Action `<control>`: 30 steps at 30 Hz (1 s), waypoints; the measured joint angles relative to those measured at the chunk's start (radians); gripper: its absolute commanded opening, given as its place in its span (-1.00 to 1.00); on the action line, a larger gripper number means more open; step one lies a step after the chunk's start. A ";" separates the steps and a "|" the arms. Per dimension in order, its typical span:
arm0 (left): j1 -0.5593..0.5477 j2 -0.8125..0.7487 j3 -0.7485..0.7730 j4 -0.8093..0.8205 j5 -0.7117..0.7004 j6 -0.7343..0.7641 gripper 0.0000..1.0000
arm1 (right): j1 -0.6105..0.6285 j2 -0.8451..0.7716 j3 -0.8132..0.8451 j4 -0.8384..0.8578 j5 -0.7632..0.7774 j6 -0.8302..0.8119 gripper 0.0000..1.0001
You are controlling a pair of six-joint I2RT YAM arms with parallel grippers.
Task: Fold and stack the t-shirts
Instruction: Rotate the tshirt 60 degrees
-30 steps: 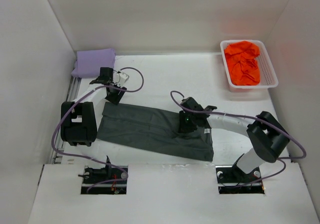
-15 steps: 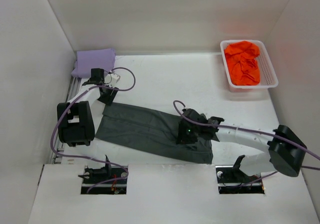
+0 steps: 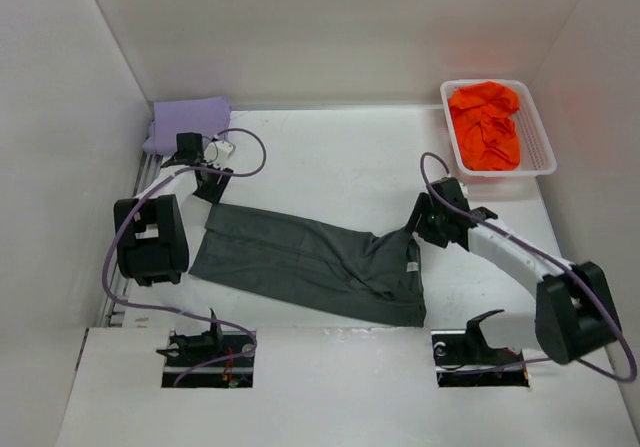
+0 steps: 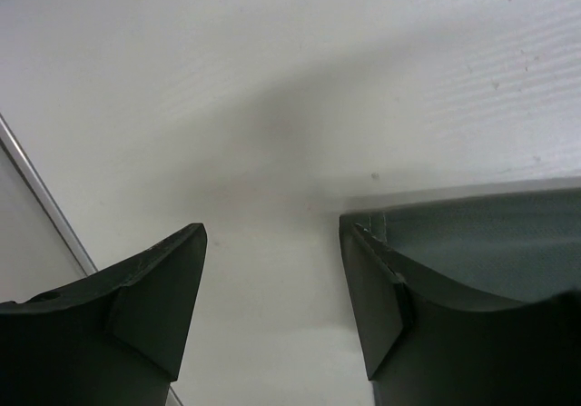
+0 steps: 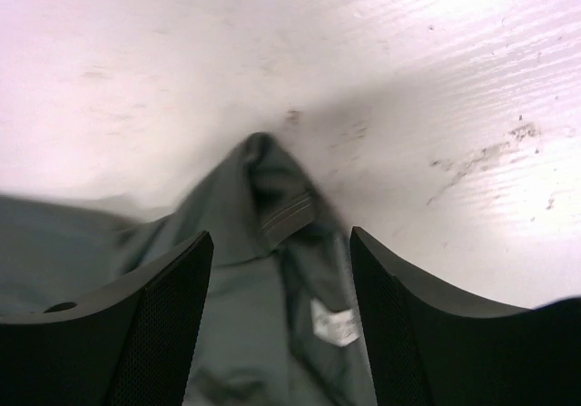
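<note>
The dark grey t-shirt (image 3: 310, 262) lies spread as a long band across the table's near middle. My left gripper (image 3: 207, 189) hovers open at its back left corner; in the left wrist view that corner of the grey t-shirt (image 4: 481, 233) shows behind the right finger, with bare table between the fingers of the left gripper (image 4: 272, 238). My right gripper (image 3: 420, 225) is open over the shirt's back right corner. There the grey t-shirt (image 5: 263, 188) rises in a small peak, and its white label (image 5: 334, 321) shows between the fingers of the right gripper (image 5: 281, 242). The lavender t-shirt (image 3: 188, 122) lies folded at the back left. The orange t-shirt (image 3: 486, 123) is crumpled.
A white mesh basket (image 3: 540, 142) at the back right holds the orange shirt. White walls close in the table on the left, back and right. A metal rail (image 4: 41, 202) runs along the left edge.
My right gripper opened, let go of the grey t-shirt and moved back and right from right of its middle to its far right corner. The left gripper drifted slightly back and left.
</note>
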 measured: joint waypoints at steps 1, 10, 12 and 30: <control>0.001 0.020 0.010 0.006 -0.001 0.000 0.18 | -0.009 0.037 0.000 0.009 -0.003 -0.013 0.35; 0.011 0.076 -0.009 0.031 -0.003 0.019 -0.56 | -0.003 0.130 -0.028 0.052 -0.055 -0.043 0.16; 0.010 0.074 -0.014 0.031 -0.003 0.024 -0.72 | -0.005 0.138 -0.024 0.052 -0.068 -0.050 0.02; 0.100 0.072 0.002 -0.027 -0.055 0.009 -0.30 | -0.083 0.735 0.888 -0.212 -0.121 -0.251 -0.60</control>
